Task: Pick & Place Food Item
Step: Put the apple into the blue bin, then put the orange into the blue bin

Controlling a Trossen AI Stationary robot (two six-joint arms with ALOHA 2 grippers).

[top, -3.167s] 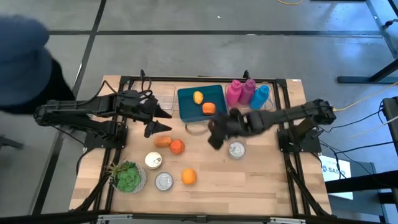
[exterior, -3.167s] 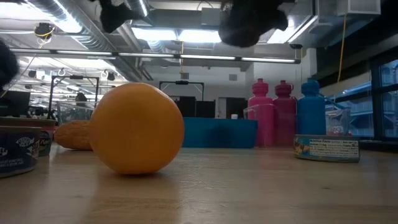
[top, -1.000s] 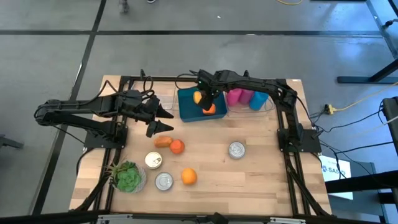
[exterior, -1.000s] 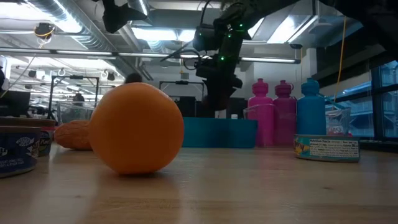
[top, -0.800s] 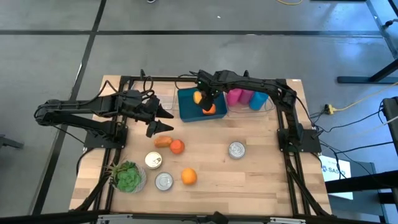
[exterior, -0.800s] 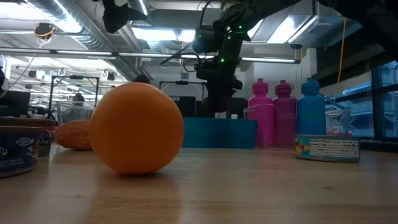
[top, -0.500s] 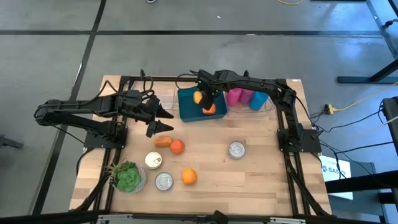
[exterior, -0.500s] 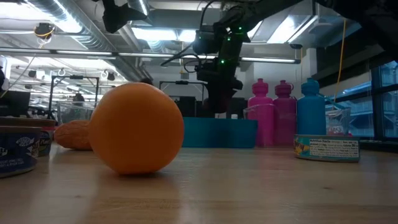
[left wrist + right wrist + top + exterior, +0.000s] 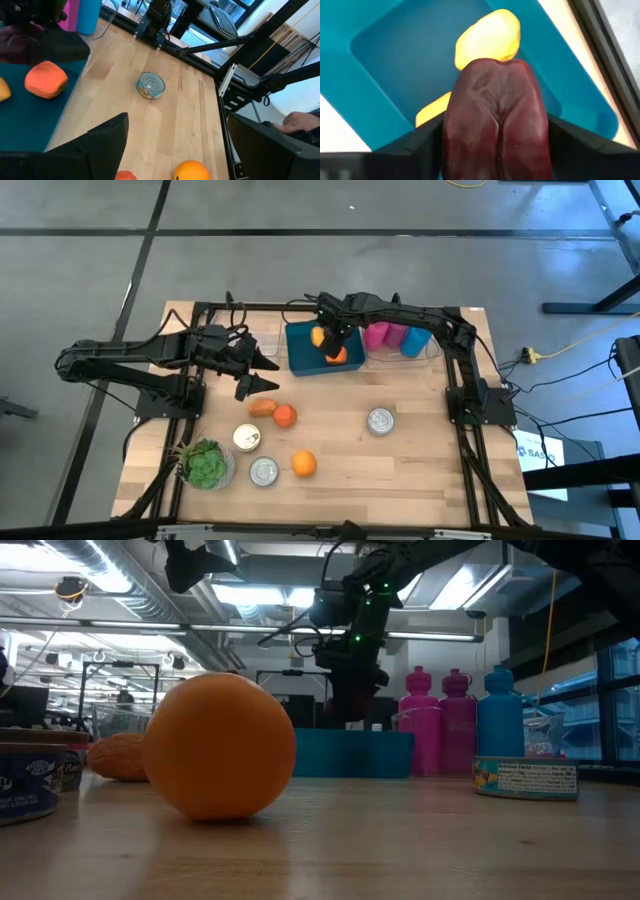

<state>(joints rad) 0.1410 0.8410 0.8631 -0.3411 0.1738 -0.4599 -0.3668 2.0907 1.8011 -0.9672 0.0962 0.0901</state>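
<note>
My right gripper (image 9: 333,343) hangs over the teal tray (image 9: 300,352) at the table's far edge, opening around a dark red, wrinkled food item (image 9: 495,110). A yellow piece (image 9: 489,37) and an orange piece (image 9: 338,356) lie in the tray. In the low view the right gripper (image 9: 350,700) reaches down behind the tray's near wall (image 9: 350,755). My left gripper (image 9: 268,374) waits open above the table's left part, beside a brown food item (image 9: 262,407) and a red one (image 9: 286,416). My right gripper has the dark red food item between its two fingers (image 9: 427,135), one on each flank (image 9: 457,125). It comes from above, pointing down over the tray. The item sits upright between the fingers. I cannot tell whether its lower end touches the tray floor.
Two pink bottles (image 9: 377,332) and a blue one (image 9: 417,337) stand right of the tray. An orange (image 9: 303,464), three tins (image 9: 380,421) (image 9: 247,438) (image 9: 263,471) and a potted plant (image 9: 205,464) stand on the table. Bare wood lies near the right and near edges.
About three seconds ago my right gripper was above the table's middle with the dark item; since then it has moved toward the far edge, over the tray. In the last second nothing has visibly changed.
</note>
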